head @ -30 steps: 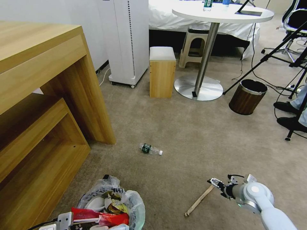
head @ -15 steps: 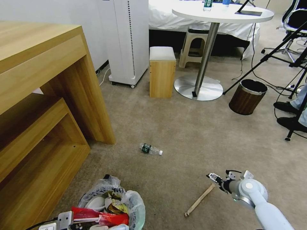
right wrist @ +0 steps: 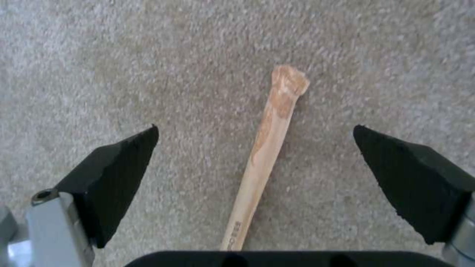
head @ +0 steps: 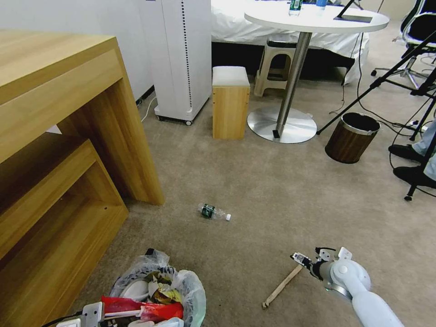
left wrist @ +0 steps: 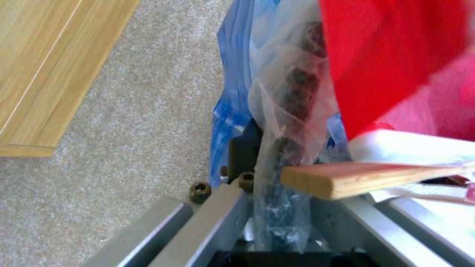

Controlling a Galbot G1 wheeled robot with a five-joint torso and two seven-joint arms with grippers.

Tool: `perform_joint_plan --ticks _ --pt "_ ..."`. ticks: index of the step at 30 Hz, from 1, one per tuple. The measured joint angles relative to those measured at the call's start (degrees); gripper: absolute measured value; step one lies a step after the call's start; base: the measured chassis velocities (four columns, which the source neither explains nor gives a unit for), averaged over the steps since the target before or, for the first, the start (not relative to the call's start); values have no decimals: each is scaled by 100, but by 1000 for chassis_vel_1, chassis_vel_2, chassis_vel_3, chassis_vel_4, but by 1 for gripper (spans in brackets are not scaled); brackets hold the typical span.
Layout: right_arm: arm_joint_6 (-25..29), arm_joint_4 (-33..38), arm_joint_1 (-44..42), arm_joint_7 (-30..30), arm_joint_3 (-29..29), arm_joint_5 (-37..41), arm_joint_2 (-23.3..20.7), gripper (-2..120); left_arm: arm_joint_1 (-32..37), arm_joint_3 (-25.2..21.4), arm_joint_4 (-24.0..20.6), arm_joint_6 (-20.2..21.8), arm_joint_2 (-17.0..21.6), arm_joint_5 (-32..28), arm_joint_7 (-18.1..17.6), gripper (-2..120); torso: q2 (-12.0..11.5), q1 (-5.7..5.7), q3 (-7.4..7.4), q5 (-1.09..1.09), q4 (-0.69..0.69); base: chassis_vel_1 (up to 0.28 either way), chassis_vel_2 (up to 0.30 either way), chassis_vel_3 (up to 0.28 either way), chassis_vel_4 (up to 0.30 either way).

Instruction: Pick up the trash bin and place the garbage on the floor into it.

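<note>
The floor (right wrist: 124, 55) is matt, short-pile carpet. On it lies a smooth pale wooden stick (right wrist: 262, 148), between the right claw (right wrist: 255, 137)'s rough black foam-like pads (right wrist: 118, 163). The trash bin (head: 190, 286) wears crinkly translucent plastic.

Beige carpet (head: 281, 190); wood desk (head: 54, 113) left; round white table (head: 318, 20), brown bin (head: 352, 137) beyond.

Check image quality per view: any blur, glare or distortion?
Head view: wide-angle bowing at the edges, white table top overexposed, floor evenly lit. Left wrist view: red wrapper too close, blurred; wooden stick end sharper. Right wrist view: stick in focus between the open right gripper pads, soft shadow beside it.
</note>
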Motion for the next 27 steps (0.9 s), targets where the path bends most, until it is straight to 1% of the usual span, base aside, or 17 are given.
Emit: perform_joint_plan --ticks 14,20,27 --pt "161 -29 -133 53 -35 -388 24 100 -105 135 46 -2 -36 30 1 0 0 0 0 1 0 0 0 0 0" --pt "259 -1 -242 324 -141 -752 32 100 -144 177 61 -1 -37 28 10 0 0 0 0 1 0 0 0 0 0" --pt "251 150 -253 488 -175 -773 -45 100 -146 196 56 2 -56 44 10 0 0 0 0 0 0 0 0 0 0"
